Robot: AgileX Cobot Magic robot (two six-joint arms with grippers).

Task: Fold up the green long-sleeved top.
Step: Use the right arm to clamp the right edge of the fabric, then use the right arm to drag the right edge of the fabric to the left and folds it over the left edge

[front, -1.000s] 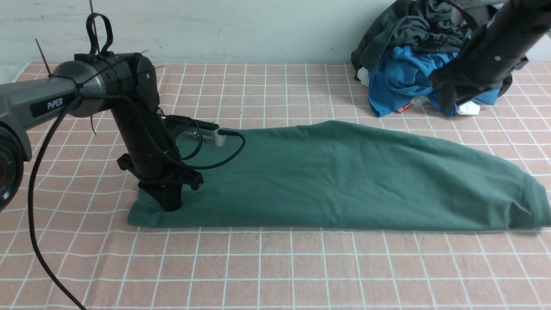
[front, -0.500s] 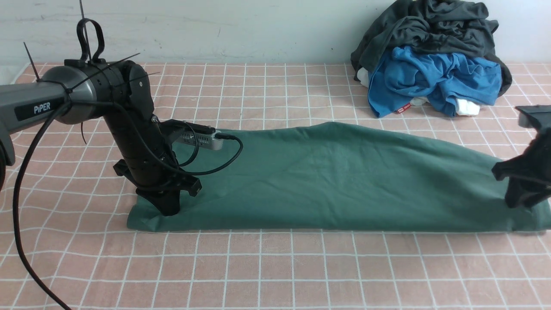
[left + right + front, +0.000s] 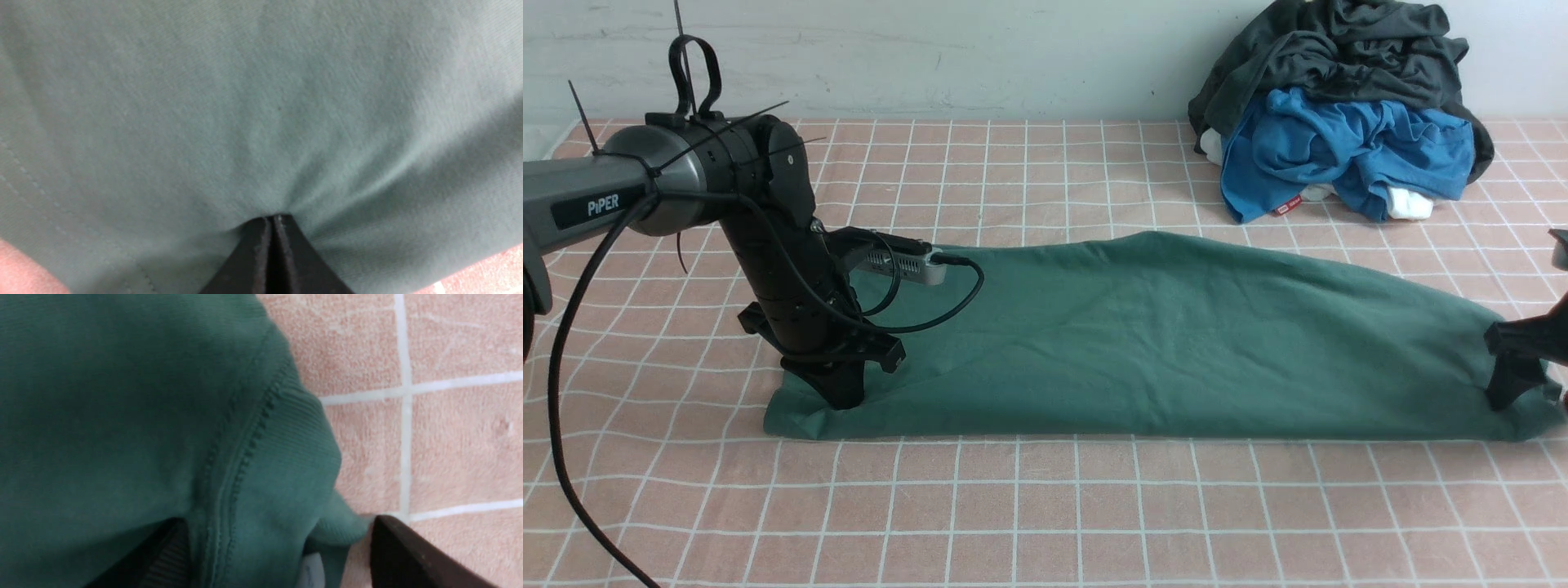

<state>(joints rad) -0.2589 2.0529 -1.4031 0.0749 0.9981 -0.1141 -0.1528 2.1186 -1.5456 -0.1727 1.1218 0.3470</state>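
1. A table (image 3: 1045,506) under a pink cloth with a white grid fills most of the front view.
2. A plain pale wall (image 3: 931,49) runs along the table's far edge.
3. The green long-sleeved top (image 3: 1176,343) lies flat in a long folded band across the middle of the table. It reaches from the left arm to the right edge of the front view, and its near edge is straight.
4. A heap of clothes sits at the far right against the wall, well apart from the top: a dark grey garment (image 3: 1339,49) over a bright blue garment (image 3: 1339,147).
5. The left gripper (image 3: 840,392) points straight down onto the top's left end, just inside its near corner. Its jaws are pressed together, and the cloth puckers into their tips as if pinched.
6. The right gripper (image 3: 278,522) is down at the top's right end. Its jaws stand wide apart, holding nothing.
7. A ribbed, stitched edge (image 3: 286,457) of the top lies between those jaws, one finger over green cloth and the other over the pink cloth beside it.
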